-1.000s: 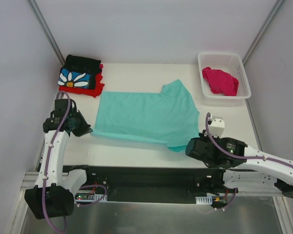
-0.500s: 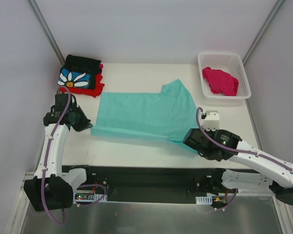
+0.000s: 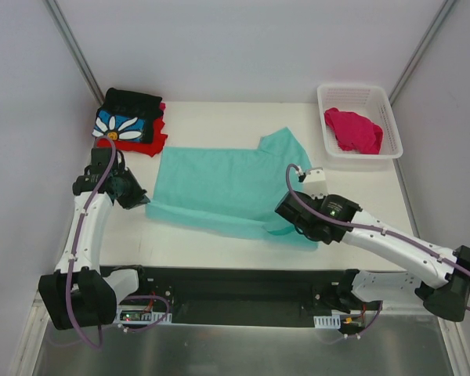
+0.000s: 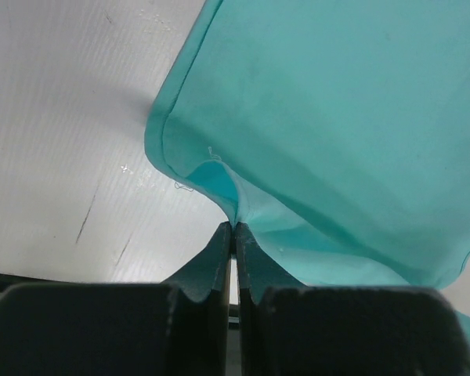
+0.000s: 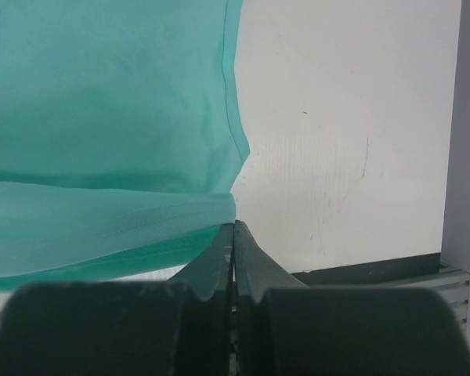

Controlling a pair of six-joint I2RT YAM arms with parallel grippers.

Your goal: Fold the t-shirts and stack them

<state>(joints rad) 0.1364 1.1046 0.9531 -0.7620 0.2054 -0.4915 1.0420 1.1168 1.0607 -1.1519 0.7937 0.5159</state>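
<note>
**A:** How far along is the folding?

**B:** About half, I'd judge. The daisy shirt (image 3: 125, 125) lies folded on top of the red shirt (image 3: 150, 147) at the far-left corner of the bench (image 3: 219, 117). That pile looks finished.

**A:** And the teal shirt (image 3: 227, 180)?

**B:** Spread flat mid-bench, with one sleeve sticking out toward the far right. Its near edge is raised off the bench at both ends.

**A:** Who has it?

**B:** Both arms. The left pincer (image 4: 233, 230) is pressed together on the near-left corner, with cloth bunched right at its tips. The right pincer (image 5: 233, 227) is pinching the near-right hem the same way.

**A:** So a fold is under way?

**B:** It looks like the first lengthwise fold, with the near edge to go over toward the far side. No crease is set yet.

**A:** What remains?

**B:** Finishing the teal one and putting it on the pile. Then there's the pink shirt (image 3: 352, 130), crumpled in the basket (image 3: 327, 94) at the far right. It needs taking out, spreading, folding and stacking.
</note>
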